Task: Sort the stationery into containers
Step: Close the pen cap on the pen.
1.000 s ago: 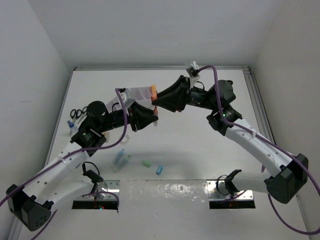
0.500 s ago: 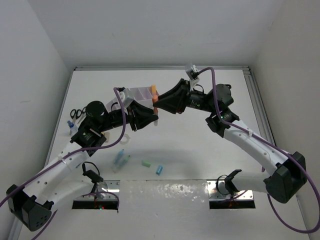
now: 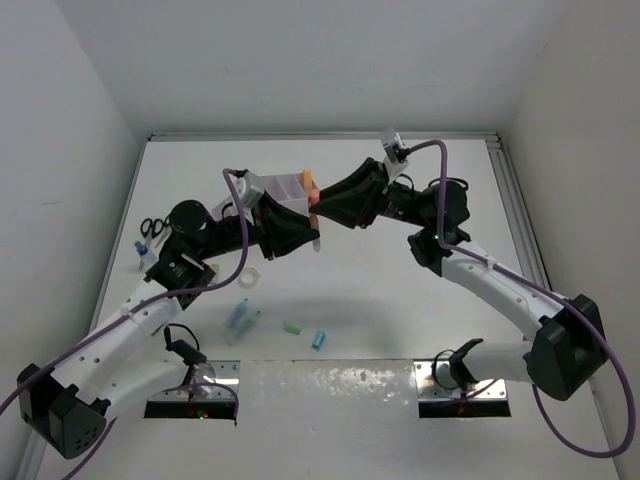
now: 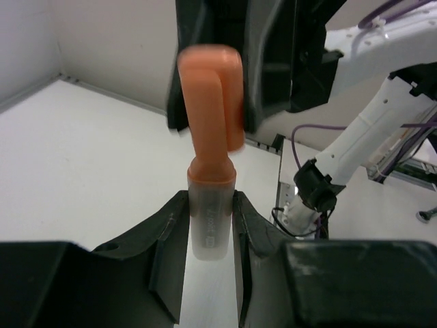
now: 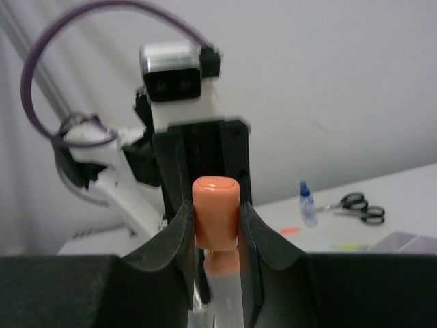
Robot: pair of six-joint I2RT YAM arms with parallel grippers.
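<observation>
An orange-capped pen is held in the air between both grippers, in front of the pale containers. My left gripper is shut on the pen's frosted barrel. My right gripper is shut on the orange cap, which sits over an orange neck above the barrel. Whether the cap is fully seated I cannot tell. In the top view the left gripper and right gripper meet nose to nose.
Black-handled scissors and a blue-capped bottle lie at the left edge. A clear tape ring, pastel pens, a green capsule and a blue capsule lie nearer the arm bases.
Both grippers keep their hold on the pen. The right wrist has shifted slightly right and the left gripper has followed a little.
</observation>
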